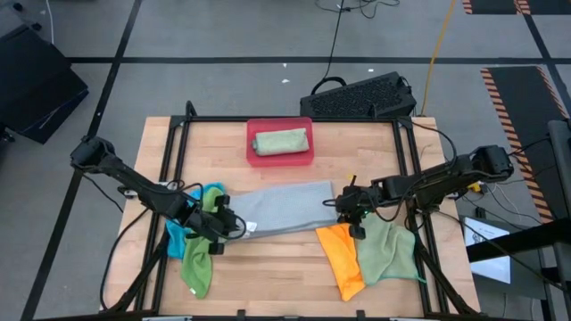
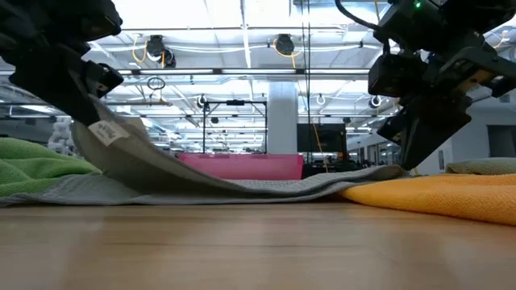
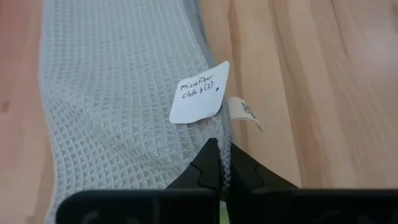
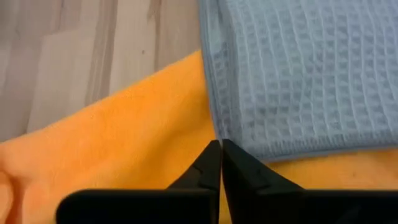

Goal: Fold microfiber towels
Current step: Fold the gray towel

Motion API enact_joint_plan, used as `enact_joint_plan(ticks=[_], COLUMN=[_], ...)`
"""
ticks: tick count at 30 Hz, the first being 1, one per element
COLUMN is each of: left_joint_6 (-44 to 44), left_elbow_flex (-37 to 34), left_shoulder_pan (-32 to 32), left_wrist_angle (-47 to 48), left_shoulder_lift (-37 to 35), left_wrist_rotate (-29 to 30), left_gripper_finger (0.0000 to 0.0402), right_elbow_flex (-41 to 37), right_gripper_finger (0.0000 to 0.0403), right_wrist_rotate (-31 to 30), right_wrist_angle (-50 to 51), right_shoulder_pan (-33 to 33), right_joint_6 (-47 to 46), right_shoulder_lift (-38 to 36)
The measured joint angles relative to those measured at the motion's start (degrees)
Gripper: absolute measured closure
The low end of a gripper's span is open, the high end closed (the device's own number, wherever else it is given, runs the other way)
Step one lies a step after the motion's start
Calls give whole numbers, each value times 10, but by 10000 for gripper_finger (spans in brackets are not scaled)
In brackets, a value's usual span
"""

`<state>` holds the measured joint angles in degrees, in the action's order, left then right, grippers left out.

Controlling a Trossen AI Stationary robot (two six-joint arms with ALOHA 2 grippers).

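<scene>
A light grey waffle towel [image 1: 285, 208] lies stretched across the table's middle between my two grippers. My left gripper [image 1: 229, 223] is shut on its left end, raised off the wood [image 2: 105, 133]. My right gripper [image 1: 345, 212] is shut at its right end, where that end rests on an orange towel [image 1: 342, 257]. A green towel [image 1: 390, 250] lies beside the orange one. A blue towel [image 1: 177, 237] and a green towel [image 1: 199, 263] lie heaped near the left gripper. My left gripper pinches the grey towel's hemmed edge [image 3: 226, 140] between its two fingers, just below a white paper tag [image 3: 200, 93]. The fingers slant down from the table's left. That end is lifted, and the towel slopes down from it to the table [image 2: 242, 187]. My right gripper's shut fingertips [image 4: 213, 155] meet on the grey towel's corner hem [image 4: 216, 134], slanting down from the table's right. The corner sits low on the orange towel [image 4: 124, 143]. The tips hide how much cloth lies between them.
A pink-red tray [image 1: 257, 127] at the far middle holds a folded green towel [image 1: 281, 142]. A black keyboard-like box [image 1: 361, 96] sits beyond the table's far right corner. Bare wood [image 1: 268, 267] lies along the near edge between the towel heaps.
</scene>
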<state>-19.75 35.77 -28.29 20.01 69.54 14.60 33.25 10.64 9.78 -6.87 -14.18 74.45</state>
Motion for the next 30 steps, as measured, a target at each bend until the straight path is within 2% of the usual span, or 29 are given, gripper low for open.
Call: enact_joint_plan(ticks=[13, 27, 30], left_joint_6=[-6, -31, -28], left_elbow_flex=[0, 0, -1], left_shoulder_pan=[0, 0, -1], left_wrist_angle=[6, 12, -12], left_shoulder_lift=[3, 3, -2], left_wrist_rotate=[-72, -62, -111], left_gripper_finger=[391, 258, 249], right_elbow_flex=[0, 0, 0], right_gripper_finger=[399, 399, 399], right_wrist_rotate=[0, 1, 12], right_wrist_angle=[-1, -1, -1], right_shoulder_pan=[0, 0, 0], right_joint_6=[3, 3, 3], right_shoulder_lift=[1, 0, 0])
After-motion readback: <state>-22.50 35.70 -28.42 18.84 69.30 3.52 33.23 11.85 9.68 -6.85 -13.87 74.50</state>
